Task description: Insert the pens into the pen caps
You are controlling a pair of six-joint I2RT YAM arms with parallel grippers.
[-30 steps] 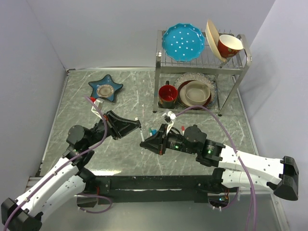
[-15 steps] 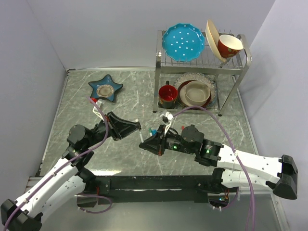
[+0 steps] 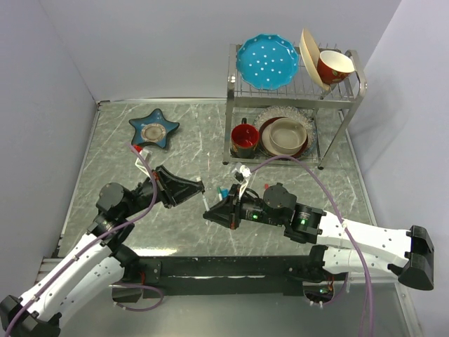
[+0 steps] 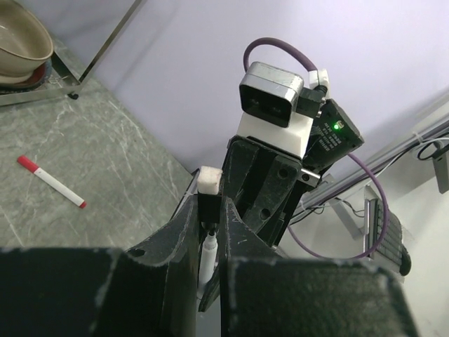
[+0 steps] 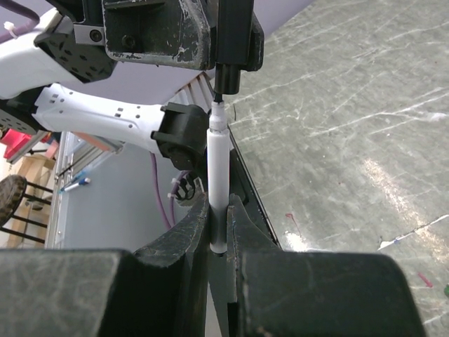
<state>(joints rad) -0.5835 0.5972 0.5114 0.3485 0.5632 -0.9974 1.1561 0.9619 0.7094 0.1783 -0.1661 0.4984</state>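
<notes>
At mid-table, L gripper point(image 3: 200, 184) clamps a black cap point(image 5: 226, 78). R gripper point(image 3: 208, 213) is closed on a white pen point(image 5: 218, 184), tip right at cap's mouth. Red-ended pen point(image 4: 50, 182) lies apart on table point(image 4: 105, 161).

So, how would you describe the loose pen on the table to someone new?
In the left wrist view, find the foot of the metal dish rack on the grey marble table. Below it a thin white pen lies flat. Red at both ends, it differs from the plain white pen clamped in the right gripper.
</notes>
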